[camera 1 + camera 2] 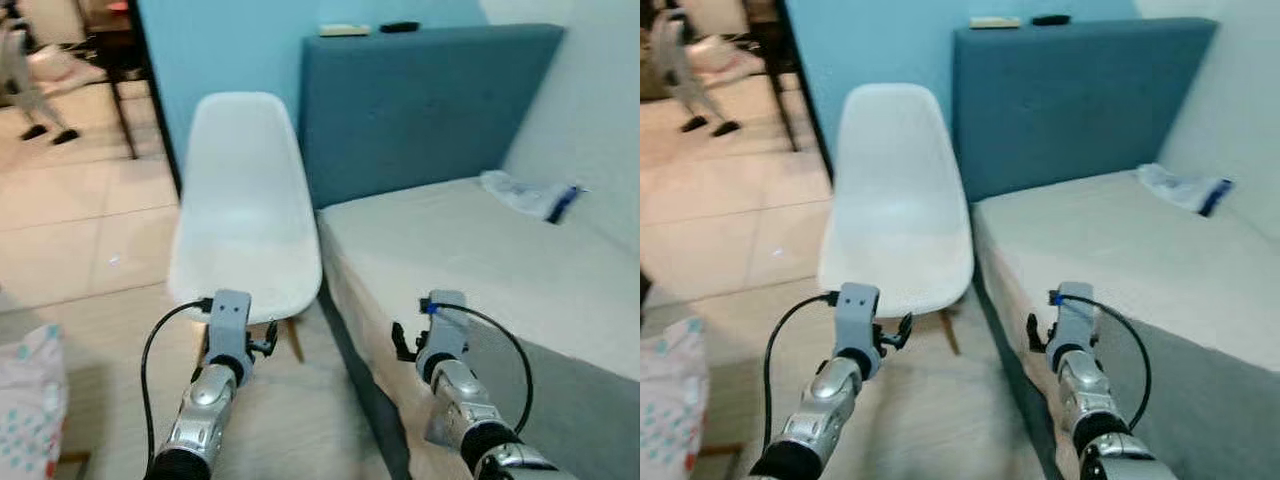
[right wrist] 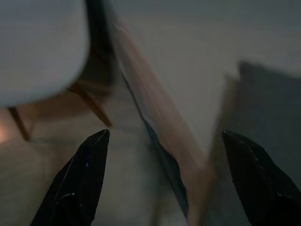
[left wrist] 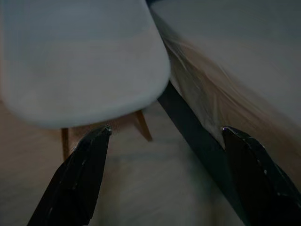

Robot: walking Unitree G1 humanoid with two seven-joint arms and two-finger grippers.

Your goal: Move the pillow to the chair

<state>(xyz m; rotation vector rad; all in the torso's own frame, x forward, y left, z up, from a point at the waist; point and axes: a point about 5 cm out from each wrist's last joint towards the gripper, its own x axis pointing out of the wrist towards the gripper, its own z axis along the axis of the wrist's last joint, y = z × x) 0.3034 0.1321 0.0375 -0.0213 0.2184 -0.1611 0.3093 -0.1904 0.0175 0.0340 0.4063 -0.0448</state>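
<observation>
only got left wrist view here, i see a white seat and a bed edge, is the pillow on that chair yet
observer: No. In the head views the white chair has nothing on its whole seat and back.
operator: ok so where's the pillow
observer: Not sure. A white dotted fabric thing sits low at the robot's left, cut off by the frame. I can't tell whether it is a pillow.
operator: and the right end effector
observer: The right end effector is open and holds nothing, out by the near side edge of the bed.
</observation>
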